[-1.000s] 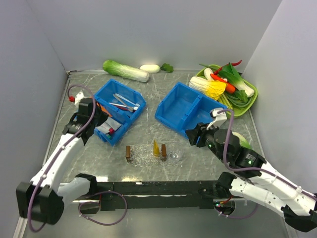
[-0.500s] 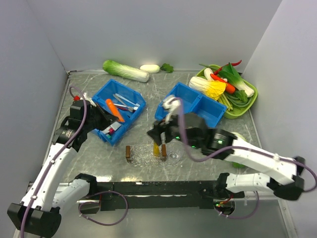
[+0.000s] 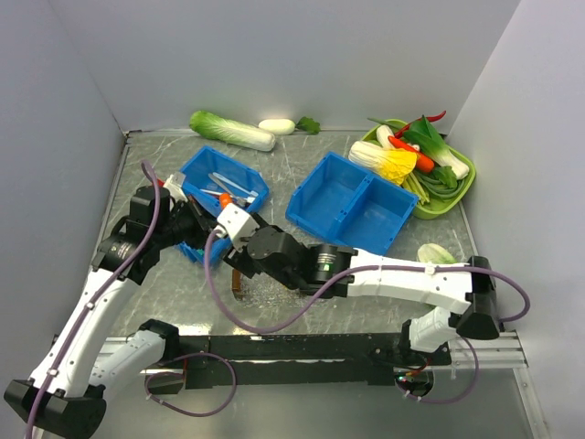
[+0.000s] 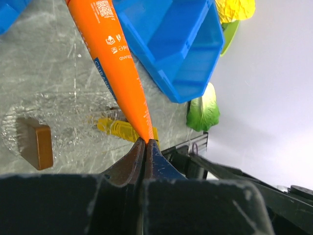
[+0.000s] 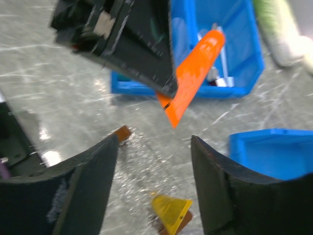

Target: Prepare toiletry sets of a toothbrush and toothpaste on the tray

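My left gripper [image 3: 194, 225] is shut on the crimped end of an orange toothpaste tube [image 4: 115, 63], held in the air beside the left blue bin [image 3: 196, 169]. Pale toothbrushes [image 3: 233, 187] lie in that bin. The clear bumpy tray [image 4: 73, 110] lies below; a yellow tube [image 4: 124, 129] rests on it and a brown block [image 4: 36, 147] sits at its end. My right gripper [image 5: 154, 142] is open and empty, high over the table, just by the end of the orange tube [image 5: 193, 81]. In the top view my right arm hides most of the tray [image 3: 262, 294].
A two-compartment blue bin [image 3: 352, 206] stands right of the tray. A green tray of vegetables [image 3: 430, 160] is at the back right, a cabbage [image 3: 230, 130] at the back wall, a small cabbage [image 3: 437, 253] near the right edge.
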`<state>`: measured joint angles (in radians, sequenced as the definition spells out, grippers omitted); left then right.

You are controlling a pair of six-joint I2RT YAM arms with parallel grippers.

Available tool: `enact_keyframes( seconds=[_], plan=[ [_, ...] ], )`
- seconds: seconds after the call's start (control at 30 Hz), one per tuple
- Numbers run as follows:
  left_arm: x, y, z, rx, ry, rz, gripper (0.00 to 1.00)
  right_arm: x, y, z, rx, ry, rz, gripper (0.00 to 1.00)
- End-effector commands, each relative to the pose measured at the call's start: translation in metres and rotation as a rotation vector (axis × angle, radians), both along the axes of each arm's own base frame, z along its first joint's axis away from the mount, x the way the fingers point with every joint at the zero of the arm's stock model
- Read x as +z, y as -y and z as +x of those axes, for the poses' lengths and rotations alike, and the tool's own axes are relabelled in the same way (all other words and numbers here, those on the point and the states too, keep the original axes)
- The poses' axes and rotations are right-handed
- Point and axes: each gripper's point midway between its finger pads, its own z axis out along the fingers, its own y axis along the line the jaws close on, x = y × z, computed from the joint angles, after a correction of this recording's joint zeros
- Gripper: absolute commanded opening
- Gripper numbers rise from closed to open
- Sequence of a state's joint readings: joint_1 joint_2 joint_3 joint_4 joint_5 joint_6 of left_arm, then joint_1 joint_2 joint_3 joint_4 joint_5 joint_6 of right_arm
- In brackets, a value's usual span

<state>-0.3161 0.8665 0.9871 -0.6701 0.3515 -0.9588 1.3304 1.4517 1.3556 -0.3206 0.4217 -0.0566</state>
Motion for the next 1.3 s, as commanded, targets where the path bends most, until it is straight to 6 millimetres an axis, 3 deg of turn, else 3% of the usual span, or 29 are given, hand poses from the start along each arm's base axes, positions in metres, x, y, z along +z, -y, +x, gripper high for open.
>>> enact_keyframes(
  seconds=[0.0, 0.2, 0.5, 0.7, 0.9, 0.93, 1.13, 1.27],
  plan=[
    [0.027, 0.006, -0.013, -0.043, 0.057, -0.062, 0.01, 0.027, -0.012, 0.017, -0.043, 0.164, -0.025, 0.66],
    [0.031, 0.006, -0.018, -0.051, 0.065, -0.080, 0.01, 0.014, -0.022, 0.022, -0.046, 0.210, -0.083, 0.61],
    [0.029, 0.007, -0.023, -0.057, 0.053, -0.091, 0.01, 0.013, -0.023, 0.038, -0.120, 0.293, -0.100, 0.48],
    [0.028, 0.009, -0.024, -0.063, 0.050, -0.106, 0.01, 0.011, -0.021, 0.043, -0.152, 0.326, -0.118, 0.31],
    [0.033, 0.012, -0.023, -0.077, 0.075, -0.129, 0.02, 0.010, -0.022, 0.044, -0.161, 0.333, -0.120, 0.05],
    [0.033, 0.012, -0.022, -0.077, 0.082, -0.132, 0.05, 0.010, -0.021, 0.044, -0.162, 0.332, -0.121, 0.00],
    [0.047, 0.002, -0.012, -0.012, 0.175, -0.101, 0.32, 0.009, -0.015, 0.041, -0.164, 0.300, -0.098, 0.00],
    [0.053, -0.013, -0.002, 0.059, 0.225, -0.019, 0.52, 0.021, -0.003, 0.037, -0.166, 0.265, -0.043, 0.00]
  ],
)
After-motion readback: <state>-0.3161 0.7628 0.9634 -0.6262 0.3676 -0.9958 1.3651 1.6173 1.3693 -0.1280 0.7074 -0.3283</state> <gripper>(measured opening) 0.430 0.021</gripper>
